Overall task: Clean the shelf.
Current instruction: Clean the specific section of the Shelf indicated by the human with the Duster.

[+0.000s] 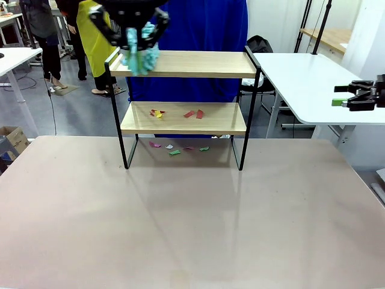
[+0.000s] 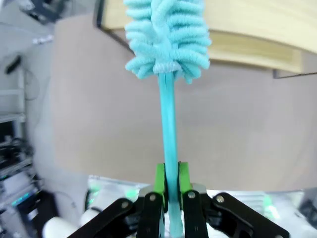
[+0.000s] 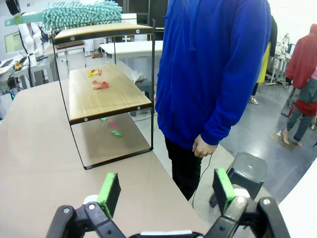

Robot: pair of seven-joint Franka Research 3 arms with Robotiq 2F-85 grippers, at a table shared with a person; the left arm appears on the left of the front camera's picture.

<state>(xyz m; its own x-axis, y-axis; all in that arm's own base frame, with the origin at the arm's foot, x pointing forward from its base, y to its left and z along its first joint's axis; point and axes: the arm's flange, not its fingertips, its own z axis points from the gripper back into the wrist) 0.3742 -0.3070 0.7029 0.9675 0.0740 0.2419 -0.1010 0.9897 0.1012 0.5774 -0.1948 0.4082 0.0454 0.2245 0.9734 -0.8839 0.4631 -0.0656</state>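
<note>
the shelf [image 1: 191, 64] stands near the far edge of the tabletop [image 1: 192, 223], with a person in a blue hoodie [image 3: 213, 74] just behind it. its top board looks bare. coloured paper scraps [image 1: 194, 113] lie on the lower board, and loose scraps [image 1: 175, 151] lie on the tabletop beneath it, between the legs. a teal fluffy duster [image 1: 142, 58] sits at the left end of the top board, on it or just above it; contact cannot be confirmed. the left gripper [image 2: 171, 173] is clenched on the duster's thin handle, so the head projects well ahead of the fingers and can reach the board while the gripper clears the frame. by this layout, the top board is judged the step in hand and the lower board is not yet swept. the right gripper [image 3: 166, 191] is released, jaws wide and empty, and is well apart to the right of the shelf, presumably to leave the sweep path free.
</note>
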